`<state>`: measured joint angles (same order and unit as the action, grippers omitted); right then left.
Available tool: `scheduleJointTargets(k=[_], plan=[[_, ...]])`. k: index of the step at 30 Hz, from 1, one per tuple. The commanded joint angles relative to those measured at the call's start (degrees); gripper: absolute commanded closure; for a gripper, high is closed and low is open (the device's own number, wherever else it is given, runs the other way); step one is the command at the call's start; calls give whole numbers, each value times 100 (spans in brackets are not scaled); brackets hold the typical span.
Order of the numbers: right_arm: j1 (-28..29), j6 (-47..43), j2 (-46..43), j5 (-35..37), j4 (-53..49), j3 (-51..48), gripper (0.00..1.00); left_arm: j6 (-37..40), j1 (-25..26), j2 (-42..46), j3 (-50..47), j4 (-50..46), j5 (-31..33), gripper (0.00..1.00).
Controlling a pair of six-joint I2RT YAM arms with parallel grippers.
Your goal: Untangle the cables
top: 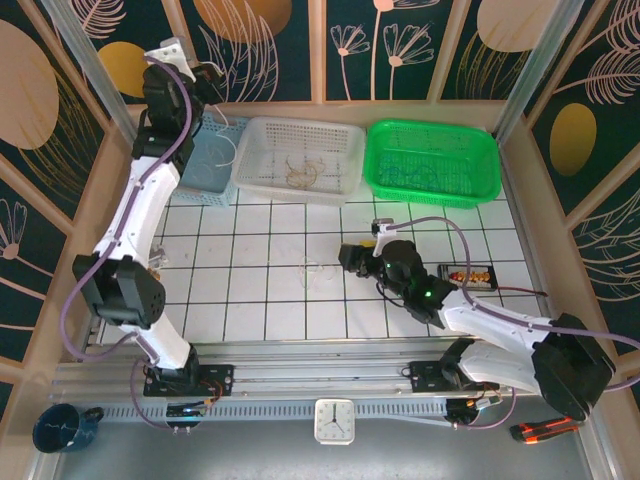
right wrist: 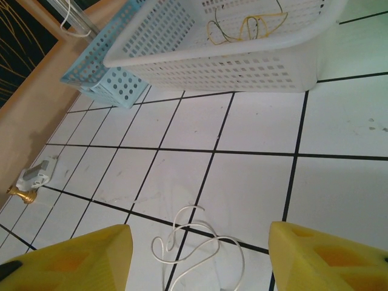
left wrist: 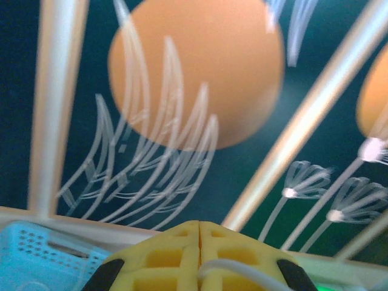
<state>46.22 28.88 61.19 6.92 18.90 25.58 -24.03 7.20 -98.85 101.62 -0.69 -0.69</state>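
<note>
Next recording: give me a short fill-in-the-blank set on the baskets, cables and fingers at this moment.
1. The middle basket, holding yellowish cables, is ___.
2. The right gripper's fingers stand ___ over a loose white cable on the table.
3. The left gripper's fingers are ___ on a whitish cable.
4. The rightmost basket is ___.
Missing words: white; open; shut; green.

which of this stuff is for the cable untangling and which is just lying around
job: loose white cable, yellowish cables, white basket, green basket, blue basket
lying about: clock, blue mug, utility knife
</note>
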Motion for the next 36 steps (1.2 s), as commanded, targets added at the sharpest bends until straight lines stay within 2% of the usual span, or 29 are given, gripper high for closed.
scheduleJointTargets(k=[1, 10, 19, 21, 23, 26, 27, 28, 33, 36], plan=[[10, -15, -168, 139, -286, 122, 39, 149, -198, -383, 445, 51, 398, 100], [15, -66, -300, -3, -539, 197, 39, 534, -410, -1622, 1155, -71, 1169, 100], [3, -89, -577, 1, -826, 161, 39, 823, -557, -2865, 1746, -747, 1213, 99], [8, -65, -608, -6, -843, 129, 39, 804, -600, -3016, 1817, -968, 1160, 86], [3, -54, -615, -30, -832, 105, 39, 691, -656, -3109, 1960, -1242, 1070, 52], [8, -26, -587, -85, -770, 72, 39, 489, -694, -3049, 2212, -1573, 969, 15], [11, -31, -563, -86, -744, 70, 39, 451, -698, -3000, 2294, -1643, 898, 6], [9, -30, -539, -101, -709, 62, 39, 399, -692, -2946, 2390, -1730, 802, 1], [10, -6, -329, -128, -533, 62, 39, 123, -694, -2770, 2881, -2237, 344, 1], [10, 37, -198, -147, -459, 44, 39, -66, -694, -2562, 2753, -2316, -59, 1]])
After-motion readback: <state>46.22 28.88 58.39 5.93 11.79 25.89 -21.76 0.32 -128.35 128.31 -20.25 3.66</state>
